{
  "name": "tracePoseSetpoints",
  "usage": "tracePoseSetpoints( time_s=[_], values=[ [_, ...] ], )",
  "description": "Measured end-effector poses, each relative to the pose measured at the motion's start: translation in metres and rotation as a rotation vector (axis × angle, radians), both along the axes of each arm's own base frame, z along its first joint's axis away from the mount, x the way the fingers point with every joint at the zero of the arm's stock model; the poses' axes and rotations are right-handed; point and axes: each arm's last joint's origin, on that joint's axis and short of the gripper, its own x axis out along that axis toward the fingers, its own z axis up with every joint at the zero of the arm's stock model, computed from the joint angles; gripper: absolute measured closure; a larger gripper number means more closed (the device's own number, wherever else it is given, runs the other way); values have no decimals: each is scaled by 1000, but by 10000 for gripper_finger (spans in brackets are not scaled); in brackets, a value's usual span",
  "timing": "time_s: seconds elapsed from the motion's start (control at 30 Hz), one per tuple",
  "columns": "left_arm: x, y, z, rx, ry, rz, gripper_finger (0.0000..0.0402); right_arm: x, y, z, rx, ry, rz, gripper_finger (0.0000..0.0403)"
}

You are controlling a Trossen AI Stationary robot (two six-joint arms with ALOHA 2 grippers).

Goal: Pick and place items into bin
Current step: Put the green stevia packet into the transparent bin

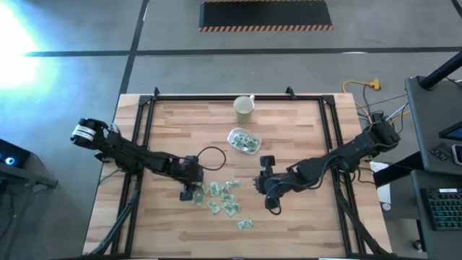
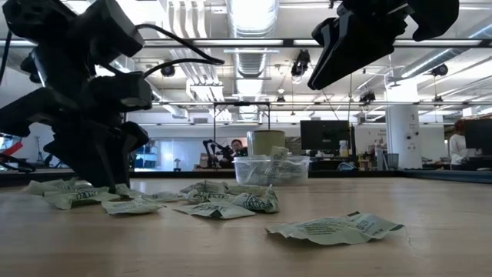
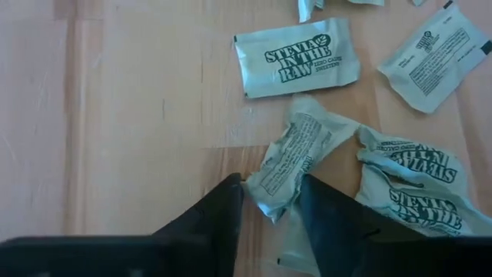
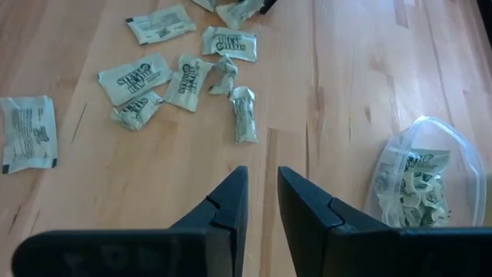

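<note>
Several pale-green-and-white packets (image 1: 224,198) lie scattered flat on the wooden table (image 1: 303,231), also seen in the low view (image 2: 223,204). The clear bin (image 1: 244,140) stands behind them with several packets inside. My left gripper (image 1: 189,193) is down at the left edge of the scatter, closing on one crumpled packet (image 3: 296,158). My right gripper (image 4: 263,192) hovers above bare wood right of the scatter (image 1: 263,184), its fingers a narrow gap apart with nothing between them. My left gripper has the crumpled packet's near end (image 3: 270,201) between its two fingers (image 3: 227,204), which come slanting down from the table's left side. The packet lies along the fingers. It rests on the table, its far end (image 3: 323,127) pointing away from the gripper.
A pale cream cup (image 1: 244,107) stands near the far edge behind the bin. One packet (image 1: 245,224) lies apart toward the near edge. A black cable loops in the air beside the left arm. Black frame rails (image 1: 144,130) run along the table's sides.
</note>
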Motion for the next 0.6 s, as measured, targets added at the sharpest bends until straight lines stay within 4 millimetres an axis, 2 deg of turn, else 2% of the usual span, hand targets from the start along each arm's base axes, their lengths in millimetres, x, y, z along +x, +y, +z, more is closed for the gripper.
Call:
tracePoseSetpoints(
  time_s=[0.3,0.6],
  values=[
    [1,1,0,14,-7,11,389,0,0,0,-4,1,4,342],
    [4,2,3,74,-48,47,394,0,0,0,-7,2,7,342]
  ],
)
